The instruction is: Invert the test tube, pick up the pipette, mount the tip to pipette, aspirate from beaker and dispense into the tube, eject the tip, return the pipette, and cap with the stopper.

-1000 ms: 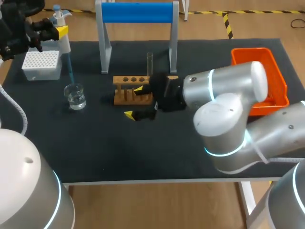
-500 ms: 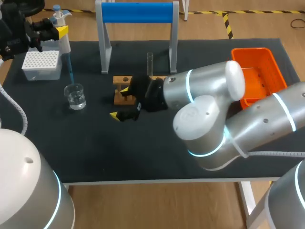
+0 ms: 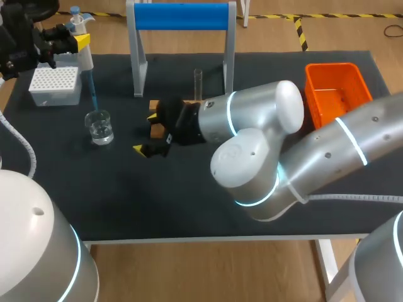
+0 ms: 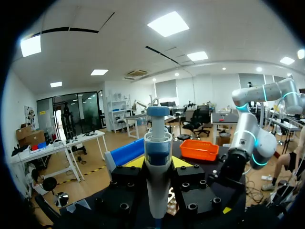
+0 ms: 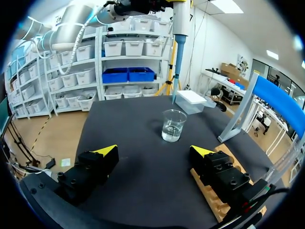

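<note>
Grips the pipette [image 3: 84, 58] in the left gripper [image 3: 77, 43] at the upper left of the frame, fingers pressing its body from two sides, with the blue tip [image 3: 92, 91] pointing down just over the beaker [image 3: 99, 127]. Holds the right gripper [image 3: 145, 132] wide open and empty, left of centre, beside the wooden rack [image 3: 157, 129]. Looks light and stiff, probably smooth plastic; better to take by the thick body, never by the thin tip. Needs care near the beaker: glass, with water inside, easy to tip.

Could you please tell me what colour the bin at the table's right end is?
Orange. The bin shows best in the head view.
</note>
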You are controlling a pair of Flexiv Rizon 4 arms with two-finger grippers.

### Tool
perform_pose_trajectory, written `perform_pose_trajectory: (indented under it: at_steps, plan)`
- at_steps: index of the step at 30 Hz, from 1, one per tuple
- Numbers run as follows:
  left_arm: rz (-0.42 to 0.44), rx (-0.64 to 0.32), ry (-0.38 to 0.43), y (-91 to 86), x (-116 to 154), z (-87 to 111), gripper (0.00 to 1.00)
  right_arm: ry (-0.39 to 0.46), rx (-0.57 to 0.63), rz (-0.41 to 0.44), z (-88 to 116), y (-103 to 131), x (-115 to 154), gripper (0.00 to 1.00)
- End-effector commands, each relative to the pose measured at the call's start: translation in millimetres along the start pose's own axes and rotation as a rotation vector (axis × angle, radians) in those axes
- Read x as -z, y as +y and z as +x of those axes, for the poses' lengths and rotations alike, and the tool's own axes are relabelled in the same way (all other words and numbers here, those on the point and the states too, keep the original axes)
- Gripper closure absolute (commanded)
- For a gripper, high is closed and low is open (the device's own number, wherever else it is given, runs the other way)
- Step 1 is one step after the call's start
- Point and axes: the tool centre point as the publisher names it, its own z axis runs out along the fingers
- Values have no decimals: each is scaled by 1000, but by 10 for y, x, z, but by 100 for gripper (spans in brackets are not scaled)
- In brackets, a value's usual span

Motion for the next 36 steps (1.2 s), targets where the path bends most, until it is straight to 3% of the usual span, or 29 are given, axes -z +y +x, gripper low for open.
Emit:
perform_pose_trajectory:
  at_steps: [1,36]
  plan:
    - [3,-1,-4,7,-9,4,100,-22,-2,5,41,9,-57,0]
    - [3,-1,-4,7,-9,4,100,-51,-13,8,33,-6,-2,0]
